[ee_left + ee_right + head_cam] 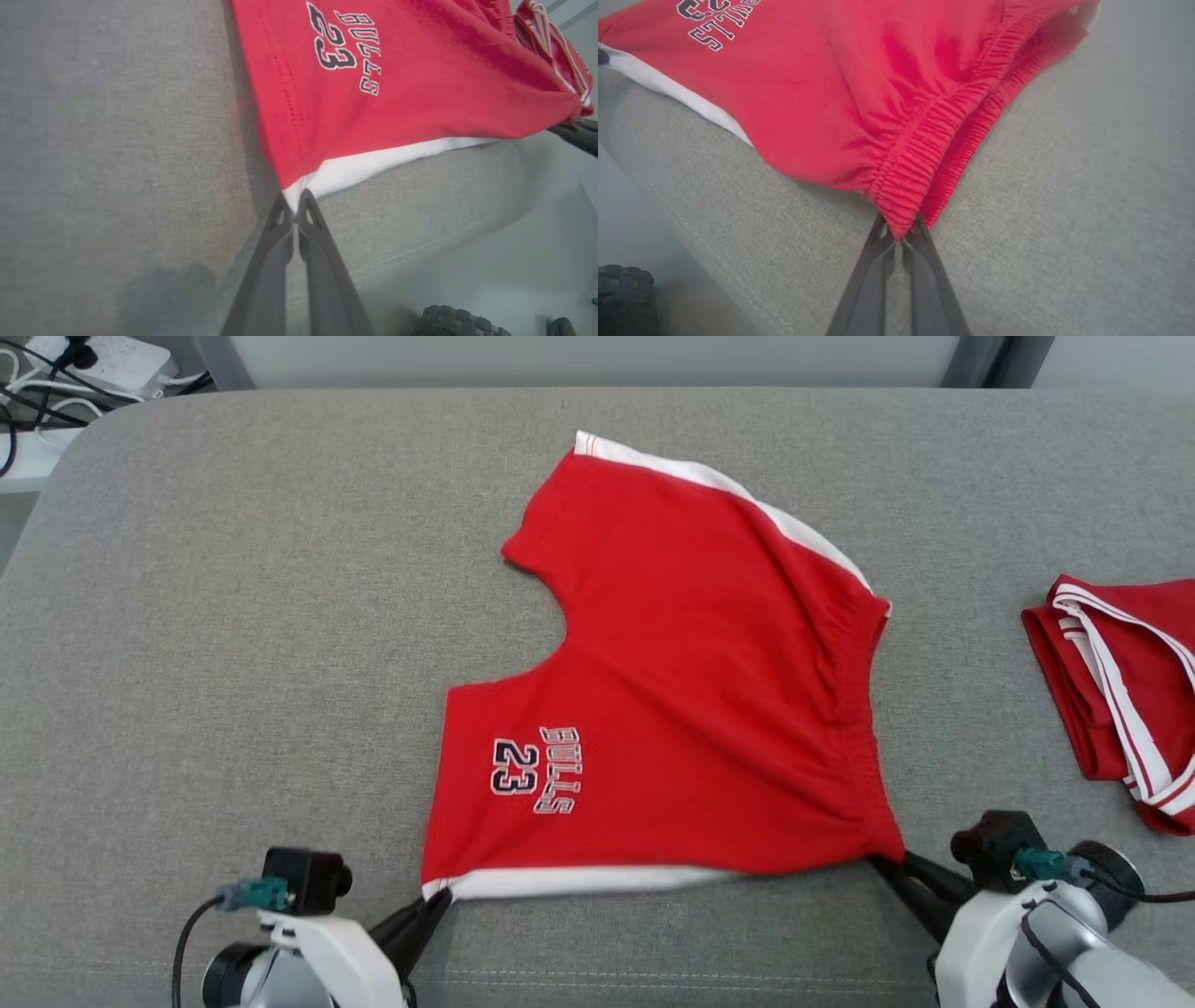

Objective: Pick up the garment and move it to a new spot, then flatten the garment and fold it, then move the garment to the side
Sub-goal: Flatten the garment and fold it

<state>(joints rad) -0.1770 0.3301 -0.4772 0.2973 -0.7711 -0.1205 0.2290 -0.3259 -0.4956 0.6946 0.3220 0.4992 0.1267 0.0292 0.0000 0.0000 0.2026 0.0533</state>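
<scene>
Red shorts [691, 681] with white side stripes and "BULLS 23" print lie spread across the grey cushioned surface [233, 616]. My left gripper [437, 899] is shut on the near white-trimmed leg corner, seen up close as the shorts [373, 84] pinched by the left gripper [293, 205]. At the lower right my right gripper [882, 861] is shut on the near end of the elastic waistband, which shows as ribbed red cloth [924, 154] held in the right gripper [901, 233]. The near edge between both grips is pulled taut and slightly lifted.
A second red garment with white stripes [1120, 691] lies folded at the right edge of the surface. Cables and a white power strip [103, 359] sit beyond the far left corner. The surface's front edge [653, 980] runs just behind my grippers.
</scene>
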